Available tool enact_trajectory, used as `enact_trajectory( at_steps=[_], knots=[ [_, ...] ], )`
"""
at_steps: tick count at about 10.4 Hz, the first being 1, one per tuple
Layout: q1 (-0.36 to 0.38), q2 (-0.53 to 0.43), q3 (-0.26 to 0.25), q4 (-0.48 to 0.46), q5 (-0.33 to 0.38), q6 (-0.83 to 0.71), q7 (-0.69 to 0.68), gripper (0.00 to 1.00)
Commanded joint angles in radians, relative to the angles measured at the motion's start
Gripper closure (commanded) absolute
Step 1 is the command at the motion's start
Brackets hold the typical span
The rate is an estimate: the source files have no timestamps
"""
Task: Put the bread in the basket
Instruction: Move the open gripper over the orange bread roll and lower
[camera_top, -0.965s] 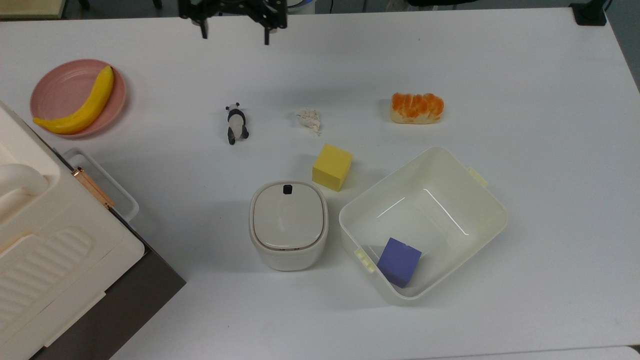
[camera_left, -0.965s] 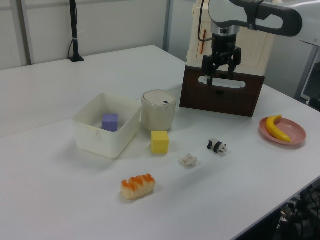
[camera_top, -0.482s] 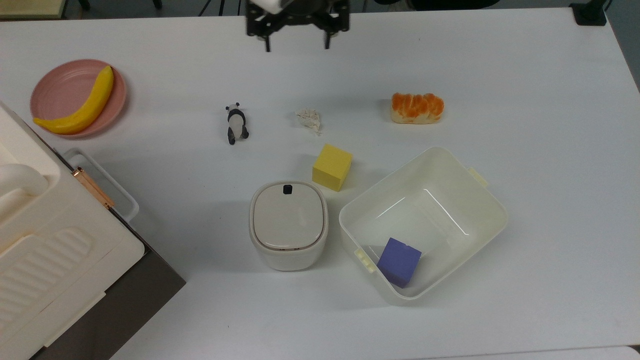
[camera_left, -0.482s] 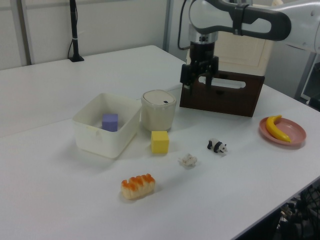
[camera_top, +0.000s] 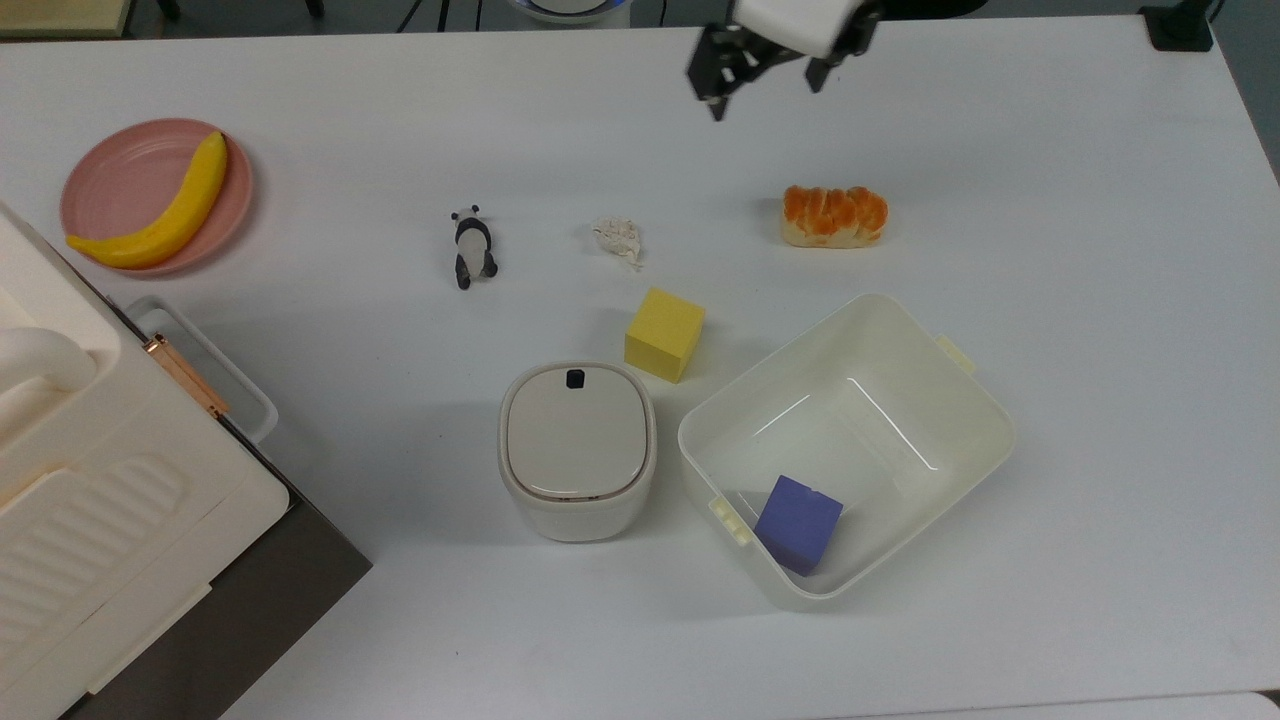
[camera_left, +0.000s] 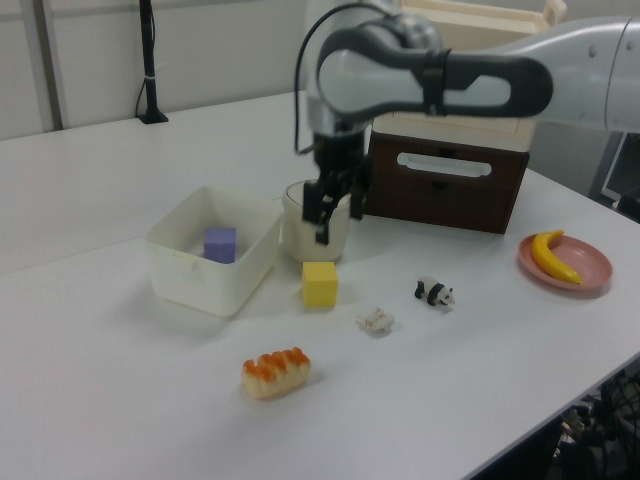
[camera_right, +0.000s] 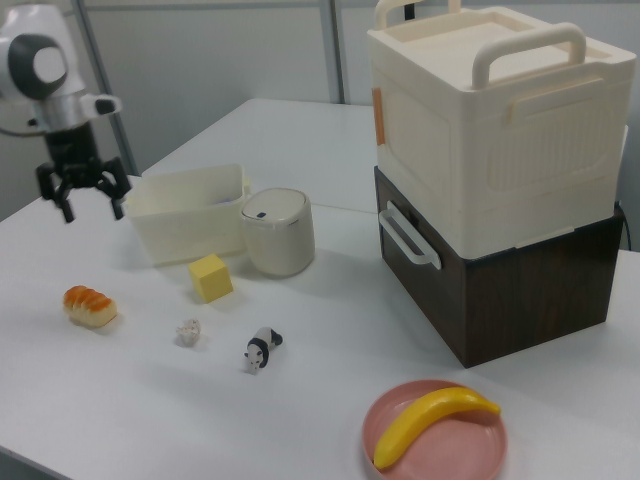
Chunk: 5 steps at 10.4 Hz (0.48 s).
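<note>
The bread (camera_top: 834, 216) lay flat on the white table (camera_top: 1100, 300), untouched, its glossy orange top up. In the top view it sat above the basket (camera_top: 985, 410), well apart from it. In the left view the bread (camera_left: 276, 372) was the item nearest the camera; in the right view it (camera_right: 90, 305) sat near the table's left edge.

The basket stood open and upright, with a purple cube (camera_top: 797, 523) inside, against the wall at the top view's lower left. The left view showed the same cube (camera_left: 220, 244) within the basket (camera_left: 190, 275).

The gripper (camera_top: 765, 90) hung in the air off the bread's upper left in the top view, holding nothing. Its two fingers were spread apart and pointed down. In the right view the gripper (camera_right: 90, 205) hovered above the bread, clear of it, fingers parted. In the left view it (camera_left: 337, 225) appeared in front of the lidded bin (camera_left: 300, 225).

Outward from there, in the top view: a yellow cube (camera_top: 664, 334) just off the basket's upper left corner, the lidded bin (camera_top: 577, 450) just beside the basket on its left, a crumpled whitish scrap (camera_top: 619, 239) above the yellow cube, a toy panda (camera_top: 472, 246) further left, and a banana (camera_top: 160, 208) on a pink plate (camera_top: 105, 180) at far left. A cream crate (camera_right: 490, 120) sat stacked on a dark brown box (camera_right: 520, 290).
</note>
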Motion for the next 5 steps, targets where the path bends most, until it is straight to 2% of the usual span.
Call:
enact_trajectory(
  at_steps=[1, 3, 5],
  knots=[
    [0.128, 0.005, -0.008, -0.11, -0.007, 0.099, -0.031, 0.0],
    [0.179, 0.078, 0.002, -0.129, -0.036, 0.134, -0.123, 0.0],
    [0.193, 0.157, 0.005, -0.127, -0.09, 0.175, -0.25, 0.0]
  ],
)
